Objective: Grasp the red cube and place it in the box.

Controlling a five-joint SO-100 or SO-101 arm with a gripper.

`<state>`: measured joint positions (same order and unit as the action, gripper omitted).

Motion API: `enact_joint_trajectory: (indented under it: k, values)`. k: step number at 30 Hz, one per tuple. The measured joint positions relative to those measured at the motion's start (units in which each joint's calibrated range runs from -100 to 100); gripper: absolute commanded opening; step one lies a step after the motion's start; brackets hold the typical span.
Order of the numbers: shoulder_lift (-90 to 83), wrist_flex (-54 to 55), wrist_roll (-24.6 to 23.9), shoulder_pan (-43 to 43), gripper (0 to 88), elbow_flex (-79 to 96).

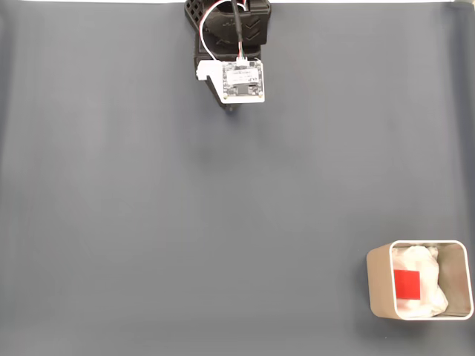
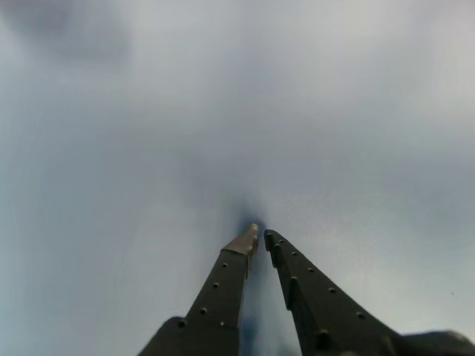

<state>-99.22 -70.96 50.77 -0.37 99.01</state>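
My gripper [image 2: 261, 236] points down at the table surface [image 2: 133, 148] in the wrist view, its two dark fingers [image 2: 223, 285] drawn nearly together, tips almost touching with only a thin gap between them. Nothing is held between them. Beneath the tips lies plain grey-blue covering with a faint dark shadow just beyond them.

In the fixed view my arm [image 1: 230, 44] sits at the top centre edge, folded close to its base, with a pale circuit board [image 1: 243, 79] and white and red wiring on its upper side. The dark grey table cloth [image 1: 185, 222] spreads out unobstructed between my arm and the lower right corner.

The box [image 1: 378, 285] stands well apart from me, at the lower right corner of the fixed view: beige-grey, thin-walled, rounded corners, open top. White lumpy padding [image 1: 430, 278] lines its interior. The red cube [image 1: 406, 284] rests on that padding, inside the box, toward its left half; it is bright red, plain-faced, and much smaller than the box.
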Motion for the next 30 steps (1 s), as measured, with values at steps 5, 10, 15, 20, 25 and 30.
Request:
enact_joint_trajectory:
  k: [5,10,15,20,25,30]
  values:
    - [-0.1,-2.7,0.2,0.0,0.0,0.0]
    - [-0.8,-3.8,-1.2,0.0,0.0,0.0]
    - [-0.8,-3.8,-1.7,0.0,0.0,0.0]
    - [-0.8,-3.8,-1.7,0.1,0.0,0.0]
    - [-0.8,-3.8,-1.7,0.1,0.0,0.0]
    - [-0.8,-3.8,-1.7,0.1,0.0,0.0]
